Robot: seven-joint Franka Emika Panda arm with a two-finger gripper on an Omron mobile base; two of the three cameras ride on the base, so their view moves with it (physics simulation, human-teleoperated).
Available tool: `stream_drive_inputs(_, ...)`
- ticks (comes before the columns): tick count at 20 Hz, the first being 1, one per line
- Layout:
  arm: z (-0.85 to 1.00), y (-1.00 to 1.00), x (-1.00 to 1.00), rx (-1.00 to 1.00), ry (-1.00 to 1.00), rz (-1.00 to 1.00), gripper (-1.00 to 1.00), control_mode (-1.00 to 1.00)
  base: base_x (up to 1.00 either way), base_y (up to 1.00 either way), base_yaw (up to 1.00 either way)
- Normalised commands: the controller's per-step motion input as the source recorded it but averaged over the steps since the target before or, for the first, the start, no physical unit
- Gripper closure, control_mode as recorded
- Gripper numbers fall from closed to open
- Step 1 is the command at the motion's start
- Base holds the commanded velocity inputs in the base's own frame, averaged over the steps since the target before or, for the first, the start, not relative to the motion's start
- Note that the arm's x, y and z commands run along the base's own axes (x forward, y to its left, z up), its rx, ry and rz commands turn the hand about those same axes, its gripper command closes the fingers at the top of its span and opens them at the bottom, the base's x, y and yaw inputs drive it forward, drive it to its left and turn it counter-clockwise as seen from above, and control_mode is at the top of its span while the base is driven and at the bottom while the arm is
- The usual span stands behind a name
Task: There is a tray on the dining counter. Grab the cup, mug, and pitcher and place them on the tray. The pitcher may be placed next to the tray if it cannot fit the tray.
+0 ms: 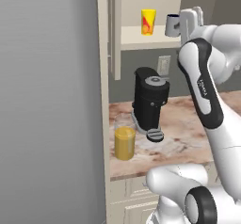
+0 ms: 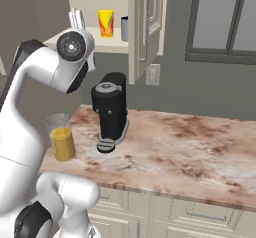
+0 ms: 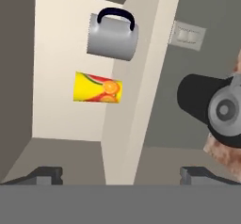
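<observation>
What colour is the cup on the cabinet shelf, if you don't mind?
The cup is yellow with a red-orange fruit pattern, clearest in the hand view.

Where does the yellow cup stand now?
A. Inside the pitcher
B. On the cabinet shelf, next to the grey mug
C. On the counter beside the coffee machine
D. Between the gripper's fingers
B: the cup stands on the open cabinet's shelf beside the mug, above the counter where the coffee machine and the pitcher stand; the gripper is open and holds nothing.
</observation>
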Motion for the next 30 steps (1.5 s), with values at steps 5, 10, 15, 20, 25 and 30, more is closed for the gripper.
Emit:
stream_drive_inputs(5, 0.02, 0.00, 0.46, 0.02, 0.00, 0.00, -1.00, -1.00, 0.00, 0.00, 0.00)
stream_drive_inputs(10, 0.12, 0.00, 0.47, 0.05, 0.00, 0.00, -1.00, -1.00, 0.00, 0.00, 0.00)
stream_drive_inputs(15, 0.17, 0.00, 0.37, 0.03, 0.00, 0.00, -1.00, -1.00, 0.00, 0.00, 0.00)
stream_drive_inputs(20, 0.11, 0.00, 0.27, 0.00, 0.00, 0.00, -1.00, -1.00, 0.00, 0.00, 0.00)
stream_drive_inputs(25, 0.04, -0.01, 0.26, 0.00, 0.00, 0.00, -1.00, -1.00, 0.00, 0.00, 0.00)
stream_drive_inputs(30, 0.00, -0.04, 0.29, 0.00, 0.00, 0.00, -1.00, -1.00, 0.00, 0.00, 0.00)
